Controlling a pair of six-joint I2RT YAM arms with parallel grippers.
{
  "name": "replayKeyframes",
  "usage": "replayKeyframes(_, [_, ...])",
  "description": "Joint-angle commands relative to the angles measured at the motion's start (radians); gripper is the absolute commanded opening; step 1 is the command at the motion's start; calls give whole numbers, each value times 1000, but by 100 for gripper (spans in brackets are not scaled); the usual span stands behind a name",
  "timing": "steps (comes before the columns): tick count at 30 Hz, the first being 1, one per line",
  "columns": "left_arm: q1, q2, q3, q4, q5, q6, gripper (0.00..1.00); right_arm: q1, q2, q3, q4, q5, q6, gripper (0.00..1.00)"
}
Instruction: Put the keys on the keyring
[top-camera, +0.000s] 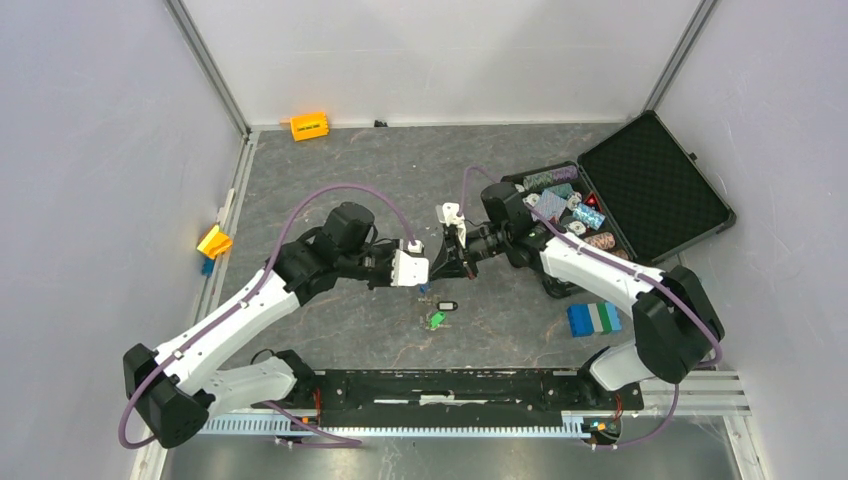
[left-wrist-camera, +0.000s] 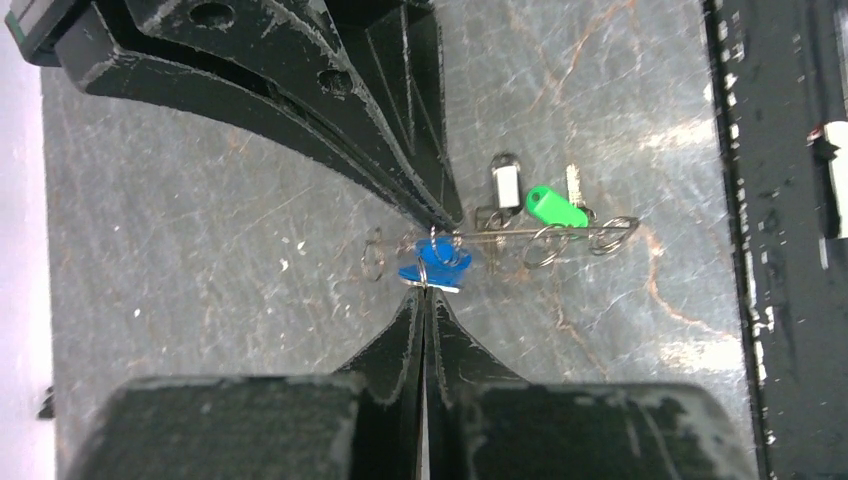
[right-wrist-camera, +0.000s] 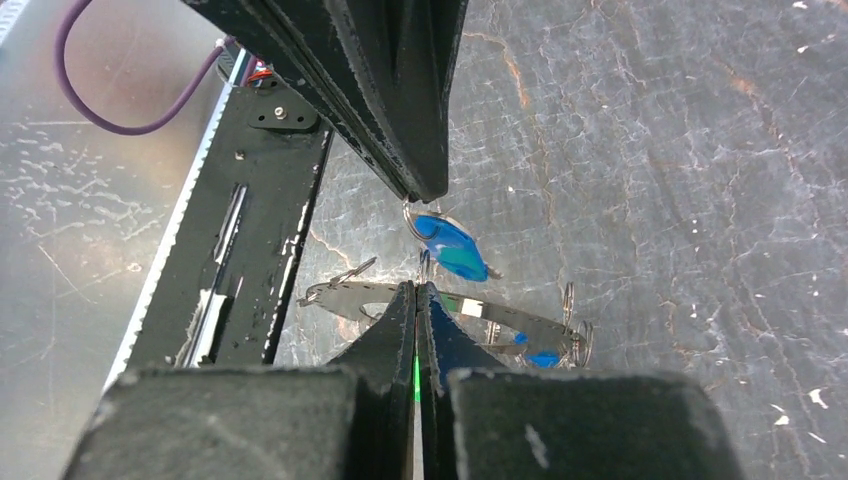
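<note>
the left fingers (left-wrist-camera: 403, 338) pinch the blue-tagged key (left-wrist-camera: 437, 256). the right fingers (right-wrist-camera: 397, 322) clamp the keyring (right-wrist-camera: 510, 322) just beside it.

Even, diffuse white light fills the overhead view, with only soft, short shadows under the arms. In the left wrist view the table (left-wrist-camera: 600, 80) carries pale glare patches toward 3 o'clock, and the left gripper (left-wrist-camera: 425, 290) blurs at 6 o'clock. In the right wrist view the blue-tagged key (right-wrist-camera: 450, 250) is crisp, the keyring (right-wrist-camera: 520, 325) glints, and the right gripper (right-wrist-camera: 415, 295) is soft at 6 o'clock.
</note>
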Motion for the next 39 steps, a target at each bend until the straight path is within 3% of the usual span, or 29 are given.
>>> replayKeyframes(1, [-29,-26,44,-3,-100,63,2,4,12,41,97,-41,104,0])
replayKeyframes(7, [-73,-44,35,-3,-230,95,2,4,1,11,219,38,261,0])
replayKeyframes(19, [-92,-53,5,63,-370,122,2,4,31,15,232,99,397,0])
replayKeyframes(39, [-128,-51,-40,103,-441,196,2,-8,74,-2,372,49,592,0])
